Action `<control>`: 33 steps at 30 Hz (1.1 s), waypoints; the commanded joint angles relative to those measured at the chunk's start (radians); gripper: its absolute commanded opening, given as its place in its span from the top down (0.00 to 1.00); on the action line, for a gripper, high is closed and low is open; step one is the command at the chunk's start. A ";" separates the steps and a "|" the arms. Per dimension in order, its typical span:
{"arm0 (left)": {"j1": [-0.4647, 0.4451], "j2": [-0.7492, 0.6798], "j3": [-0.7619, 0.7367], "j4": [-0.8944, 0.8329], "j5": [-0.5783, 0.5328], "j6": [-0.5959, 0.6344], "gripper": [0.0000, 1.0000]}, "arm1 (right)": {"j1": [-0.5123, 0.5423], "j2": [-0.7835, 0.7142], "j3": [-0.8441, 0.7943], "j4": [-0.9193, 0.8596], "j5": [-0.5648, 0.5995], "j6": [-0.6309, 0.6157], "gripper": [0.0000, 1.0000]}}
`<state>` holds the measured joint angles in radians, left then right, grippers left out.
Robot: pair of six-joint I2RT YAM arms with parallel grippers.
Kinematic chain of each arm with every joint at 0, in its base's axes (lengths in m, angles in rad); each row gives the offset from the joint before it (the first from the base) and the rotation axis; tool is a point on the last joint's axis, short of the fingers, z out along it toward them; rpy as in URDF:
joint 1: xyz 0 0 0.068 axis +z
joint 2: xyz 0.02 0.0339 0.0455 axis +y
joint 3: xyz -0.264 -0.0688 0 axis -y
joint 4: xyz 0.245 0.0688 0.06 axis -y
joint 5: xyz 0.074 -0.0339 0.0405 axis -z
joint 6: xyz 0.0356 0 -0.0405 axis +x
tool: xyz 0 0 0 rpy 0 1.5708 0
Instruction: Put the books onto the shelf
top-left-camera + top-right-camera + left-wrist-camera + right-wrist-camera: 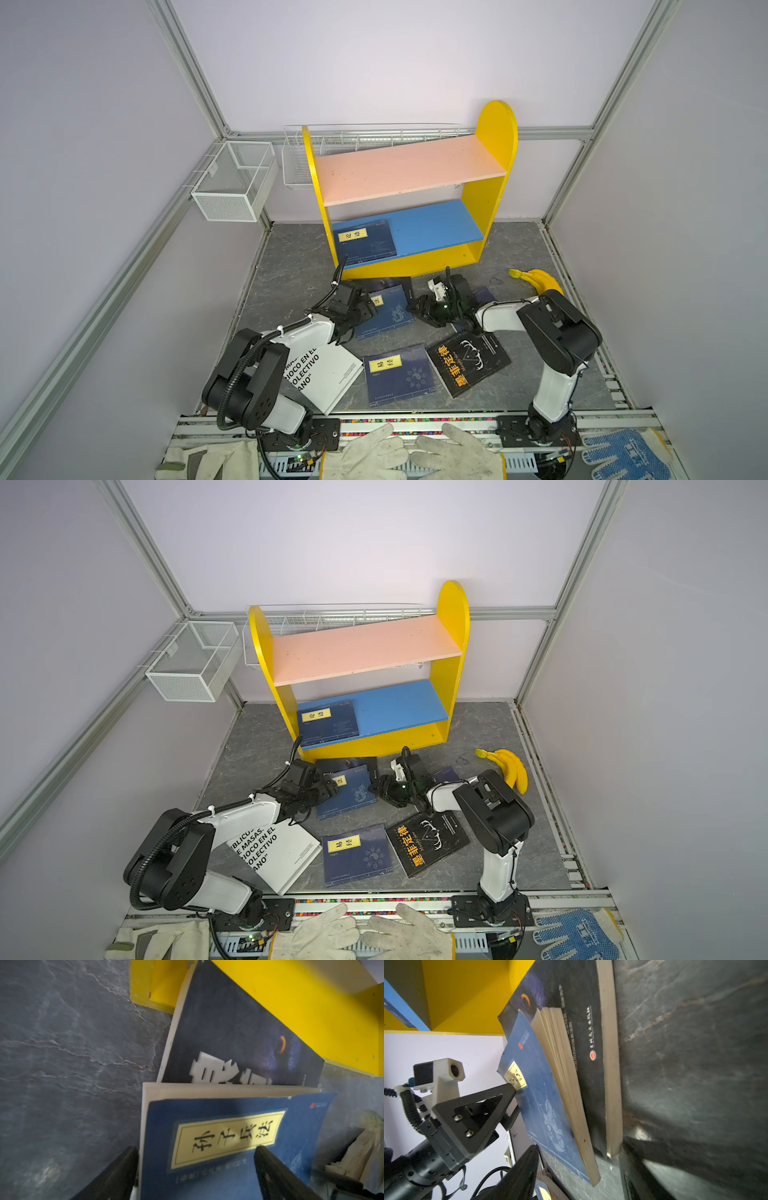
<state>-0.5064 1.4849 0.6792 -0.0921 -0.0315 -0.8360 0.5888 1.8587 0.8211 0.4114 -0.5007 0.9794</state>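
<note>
From where I stand, the pink upper board (407,166) of the shelf (496,137) is bare from end to end and can be reached from the front and from above. On the blue lower board (440,224) a navy book (365,243) fills the left end, and the rest is free beneath the pink board. At the shelf's foot a black book (392,282) with a navy paperback (395,316) lying on it blocks the middle. The left gripper (370,309) and right gripper (417,309) crowd in from either side, jaws apart. There is bare worktop (291,270) to the left of the shelf, and a banana (542,280) lies to the right.
</note>
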 commanded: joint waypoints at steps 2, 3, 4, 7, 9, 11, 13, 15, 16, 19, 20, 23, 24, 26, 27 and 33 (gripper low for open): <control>-0.088 -0.008 0.089 0.141 0.249 -0.055 0.13 | 0.050 0.001 0.016 -0.020 -0.132 -0.024 0.36; -0.091 -0.006 0.094 0.127 0.246 -0.052 0.13 | 0.050 -0.001 0.017 -0.023 -0.132 -0.026 0.36; -0.093 -0.008 0.101 0.097 0.229 -0.047 0.13 | 0.049 -0.003 0.016 -0.035 -0.127 -0.033 0.36; -0.095 -0.024 0.122 -0.044 0.121 -0.016 0.11 | 0.042 -0.012 0.019 -0.104 -0.088 -0.068 0.36; -0.095 -0.034 0.140 -0.154 0.042 0.004 0.07 | 0.034 -0.023 0.019 -0.139 -0.071 -0.085 0.36; -0.095 -0.041 0.152 -0.246 -0.029 0.019 0.04 | 0.031 -0.037 0.024 -0.185 -0.051 -0.113 0.35; -0.095 -0.050 0.146 -0.280 -0.052 0.021 0.03 | 0.032 -0.048 0.033 -0.228 -0.038 -0.140 0.35; -0.095 -0.060 0.132 -0.272 -0.029 0.017 0.03 | 0.032 -0.053 0.044 -0.259 -0.034 -0.159 0.35; -0.095 -0.064 0.124 -0.261 -0.010 0.013 0.03 | 0.032 -0.056 0.049 -0.272 -0.033 -0.167 0.35; -0.095 -0.076 0.102 -0.256 0.017 -0.010 0.03 | 0.031 -0.063 0.050 -0.295 -0.032 -0.181 0.35; -0.095 -0.082 0.090 -0.256 0.018 -0.015 0.03 | 0.032 -0.065 0.049 -0.302 -0.028 -0.184 0.35; -0.095 -0.088 0.073 -0.278 -0.011 -0.020 0.02 | 0.032 -0.073 0.050 -0.322 -0.013 -0.199 0.35; -0.095 -0.086 0.076 -0.294 -0.021 -0.017 0.02 | 0.031 -0.076 0.052 -0.332 -0.005 -0.206 0.35; -0.095 -0.083 0.081 -0.322 -0.040 -0.011 0.02 | 0.031 -0.083 0.052 -0.355 0.008 -0.220 0.35; -0.095 -0.082 0.082 -0.331 -0.045 -0.009 0.01 | 0.031 -0.086 0.052 -0.365 0.015 -0.228 0.35; -0.095 -0.073 0.091 -0.359 -0.050 -0.006 0.00 | 0.031 -0.099 0.097 -0.399 0.034 -0.255 0.35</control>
<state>-0.5961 1.4189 0.7616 -0.4217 -0.0704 -0.8337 0.6163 1.7931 0.8993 0.0620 -0.4858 0.7570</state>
